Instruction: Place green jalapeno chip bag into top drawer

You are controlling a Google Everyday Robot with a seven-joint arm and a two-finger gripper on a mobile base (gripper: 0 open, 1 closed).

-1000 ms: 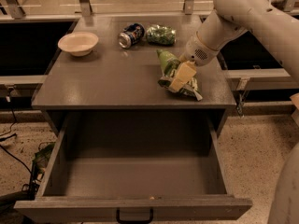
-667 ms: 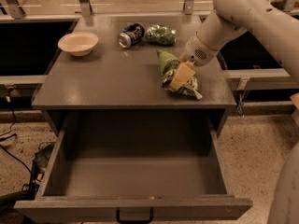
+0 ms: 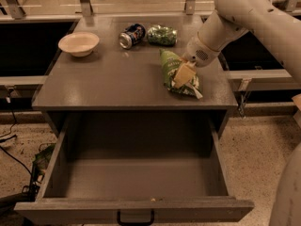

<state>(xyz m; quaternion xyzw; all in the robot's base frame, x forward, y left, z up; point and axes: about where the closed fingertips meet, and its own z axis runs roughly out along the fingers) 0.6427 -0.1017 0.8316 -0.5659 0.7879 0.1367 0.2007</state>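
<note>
The green jalapeno chip bag (image 3: 170, 68) lies on the right side of the grey table top (image 3: 108, 86), near its front edge. My gripper (image 3: 182, 74) comes down from the right and rests on the middle of the bag, covering part of it. The top drawer (image 3: 136, 207) is pulled wide open below the table top. Its inside shows nothing but a tiny speck near the front, and its black handle (image 3: 135, 218) is at the bottom of the view.
A white bowl (image 3: 78, 43) sits at the back left of the table. A soda can (image 3: 131, 35) lies on its side at the back middle, next to a shiny dark-green wadded packet (image 3: 162, 35). Cables lie on the floor at the left.
</note>
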